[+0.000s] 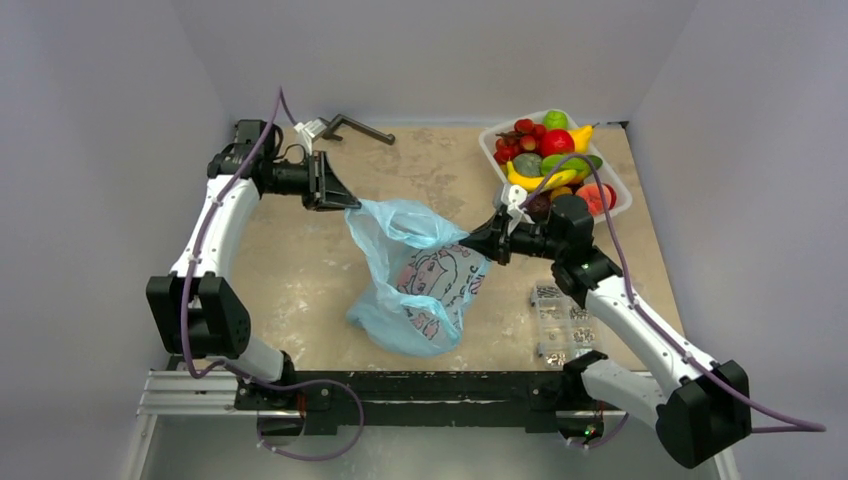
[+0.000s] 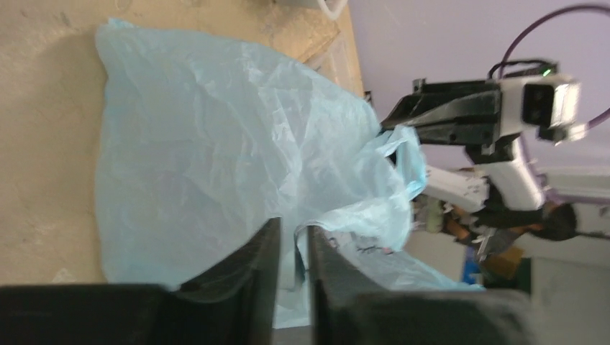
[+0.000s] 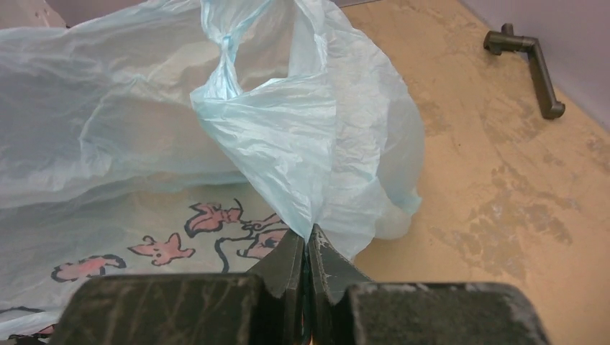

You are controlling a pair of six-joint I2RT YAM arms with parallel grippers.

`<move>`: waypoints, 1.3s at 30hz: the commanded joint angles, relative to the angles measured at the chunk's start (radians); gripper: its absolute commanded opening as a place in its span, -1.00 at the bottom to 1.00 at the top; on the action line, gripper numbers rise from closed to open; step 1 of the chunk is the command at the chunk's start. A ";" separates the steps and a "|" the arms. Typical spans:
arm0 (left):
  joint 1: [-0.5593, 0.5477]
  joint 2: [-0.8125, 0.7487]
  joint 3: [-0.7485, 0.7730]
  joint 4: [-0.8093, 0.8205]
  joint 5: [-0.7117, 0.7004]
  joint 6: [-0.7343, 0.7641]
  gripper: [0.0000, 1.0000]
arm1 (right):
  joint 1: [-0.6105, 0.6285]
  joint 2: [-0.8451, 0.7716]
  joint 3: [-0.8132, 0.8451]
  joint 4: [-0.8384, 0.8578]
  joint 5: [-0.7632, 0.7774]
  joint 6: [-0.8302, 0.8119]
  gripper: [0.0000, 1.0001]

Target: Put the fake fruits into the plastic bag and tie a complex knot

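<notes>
The right claw was clamped shut on the plastic bag (image 1: 420,285), and the left claw was slightly open. The left claw (image 1: 348,204) had between its fingers a fold of film at the bag's mouth edge, and the right claw (image 3: 309,238) nipped a gathered pleat on the opposite side, so the bag was slung between the two tips and sagged onto the bench (image 1: 300,270) below them. The fake fruits (image 1: 553,150) sat heaped in the white tray (image 1: 622,197) just behind the right claw, none visibly in the bag, which looked flat, so I judged loading not yet started. Risks: the film is very thin, so pulling the claws apart too hard could tear it or strip it from the pinch. If either claw had caught both layers, the mouth would not open. One handle loop above the right claw was twisted into a rope, which could snag the later knot. The right arm was close to the tray and the clear screw box (image 1: 565,325) beside it, so a swing might knock either. Glossy round fruits would likely roll or squirt from a hard two-finger grip. Materials: the bag was crinkly translucent light blue with a white patch printed in pink and dark. The fruits were smooth hard plastic: a curved banana, round pieces and grapes. The bench was worn, blotchy tan board. The claw fingers were matte black wedges.
</notes>
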 commanded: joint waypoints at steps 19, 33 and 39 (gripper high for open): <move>-0.477 -0.349 0.057 -0.175 -0.346 1.561 1.00 | 0.002 0.140 0.197 -0.040 -0.205 0.287 -1.00; -0.397 -0.037 0.408 -0.036 -0.105 0.598 -1.00 | 0.003 0.153 0.235 -0.142 -0.179 0.103 -1.00; -0.285 0.257 0.430 -0.065 -0.176 -0.024 -1.00 | 0.003 0.136 0.269 -0.191 -0.208 -0.037 -1.00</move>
